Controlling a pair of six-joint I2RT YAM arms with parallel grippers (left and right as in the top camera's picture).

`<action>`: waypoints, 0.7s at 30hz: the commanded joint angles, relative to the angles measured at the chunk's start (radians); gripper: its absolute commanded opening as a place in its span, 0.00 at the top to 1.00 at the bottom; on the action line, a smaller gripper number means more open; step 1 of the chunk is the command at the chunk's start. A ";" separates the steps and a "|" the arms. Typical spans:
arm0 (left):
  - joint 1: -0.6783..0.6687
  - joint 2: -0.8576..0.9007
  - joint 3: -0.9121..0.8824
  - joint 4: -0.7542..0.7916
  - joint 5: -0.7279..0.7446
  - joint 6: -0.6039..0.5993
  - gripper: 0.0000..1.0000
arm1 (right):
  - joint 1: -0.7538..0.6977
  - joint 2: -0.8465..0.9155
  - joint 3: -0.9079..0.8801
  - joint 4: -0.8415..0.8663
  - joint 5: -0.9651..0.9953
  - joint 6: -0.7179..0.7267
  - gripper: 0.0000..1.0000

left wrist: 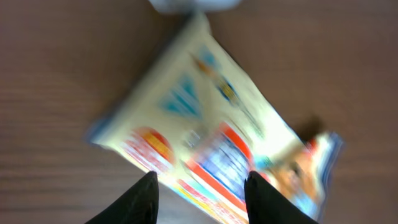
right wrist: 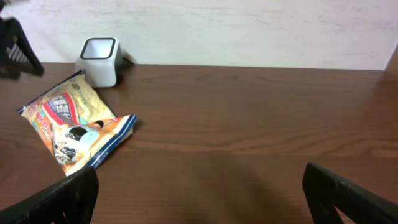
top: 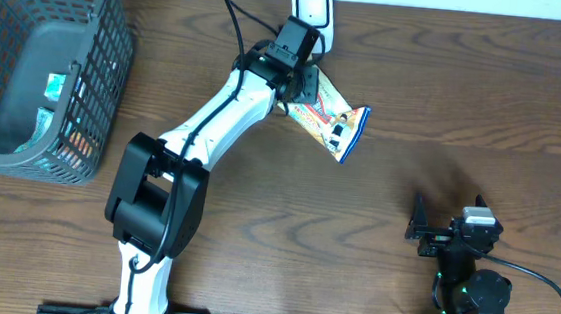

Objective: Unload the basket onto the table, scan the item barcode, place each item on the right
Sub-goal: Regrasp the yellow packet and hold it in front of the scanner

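Right gripper [right wrist: 199, 186]: nearest its wrist camera, with both fingers spread wide at the lower corners of the frame. It holds nothing and sits well above the table [right wrist: 261, 112].

Beyond it, the same view shows the snack packet [right wrist: 74, 124] lying on the wood, near the white scanner [right wrist: 99, 59], which stands by the back wall [right wrist: 249, 31].

Left gripper [left wrist: 202, 193]: its own camera shows two dark fingers standing apart and clamping nothing, with the packet beneath them. That picture is blurred, so the print shows only as colour patches and a barcode cannot be told.

Only the overhead view shows the left arm [top: 213, 122] reaching across the table to the packet's scanner-side end. It alone also shows a grey basket [top: 96, 82] with goods inside at the far left, well apart from the packet.
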 commanded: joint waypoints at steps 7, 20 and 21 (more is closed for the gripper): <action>0.007 0.056 0.017 0.145 -0.268 0.029 0.47 | -0.005 -0.004 -0.001 -0.004 0.001 0.010 0.01; -0.007 0.130 0.017 0.079 0.224 0.028 0.36 | -0.005 -0.004 -0.001 -0.004 0.000 0.010 0.01; -0.010 0.130 0.017 0.070 0.276 0.028 0.36 | -0.005 -0.004 -0.001 -0.004 0.000 0.010 0.01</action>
